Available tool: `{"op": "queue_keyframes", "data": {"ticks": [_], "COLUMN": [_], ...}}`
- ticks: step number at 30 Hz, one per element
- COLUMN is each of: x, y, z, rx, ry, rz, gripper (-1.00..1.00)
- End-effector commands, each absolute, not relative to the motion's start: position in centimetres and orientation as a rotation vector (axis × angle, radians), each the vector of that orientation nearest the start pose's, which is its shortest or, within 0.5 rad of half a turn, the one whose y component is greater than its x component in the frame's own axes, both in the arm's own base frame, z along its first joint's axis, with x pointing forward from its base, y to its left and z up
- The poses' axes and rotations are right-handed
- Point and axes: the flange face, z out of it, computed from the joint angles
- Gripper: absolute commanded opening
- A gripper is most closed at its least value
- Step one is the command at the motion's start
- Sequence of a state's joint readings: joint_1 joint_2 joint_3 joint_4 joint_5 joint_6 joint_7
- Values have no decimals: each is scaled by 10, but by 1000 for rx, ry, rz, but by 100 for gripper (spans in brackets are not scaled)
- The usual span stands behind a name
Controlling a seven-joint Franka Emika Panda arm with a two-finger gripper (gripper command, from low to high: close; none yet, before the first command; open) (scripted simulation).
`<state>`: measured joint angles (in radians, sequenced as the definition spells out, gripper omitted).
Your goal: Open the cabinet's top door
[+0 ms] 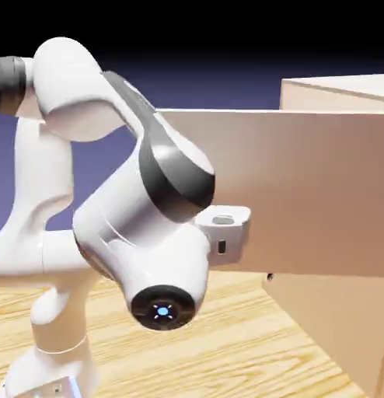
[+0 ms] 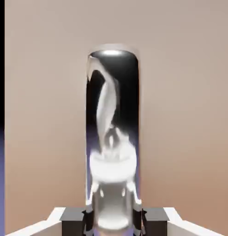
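One cabinet (image 1: pixel 335 326) stands beyond the claw (image 2: pixel 114 216); its one top door (image 1: pixel 304 186) swings out wide, right at the claw, its free edge just beside it. One worktop (image 1: pixel 187 350) spreads below, open under the door. The claw is closed on one shiny bar handle (image 2: pixel 112 138).

- Bench (image 1: pixel 172 334): yellow-tan with pale wavy wood grain.
- Top door (image 1: pixel 304 186): tan, perhaps slightly pinkish.
- Arm (image 1: pixel 117 225): white with dark grey sections.
- Fingers (image 2: pixel 73 221): grey.
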<state>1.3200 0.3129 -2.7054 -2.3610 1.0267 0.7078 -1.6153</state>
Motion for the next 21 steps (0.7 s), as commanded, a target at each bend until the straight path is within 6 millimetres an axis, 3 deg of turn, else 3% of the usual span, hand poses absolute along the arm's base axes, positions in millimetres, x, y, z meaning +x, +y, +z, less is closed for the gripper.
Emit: {"op": "queue_keyframes", "data": {"ticks": [1, 13, 21], "x": [186, 193, 206], "y": [-293, -393, -445], "z": [479, 479, 479], "rx": [-1621, -1544, -1499], "ry": [-308, -491, -583], "rz": [-928, -744, -647], "gripper": [-100, -100, -100]}}
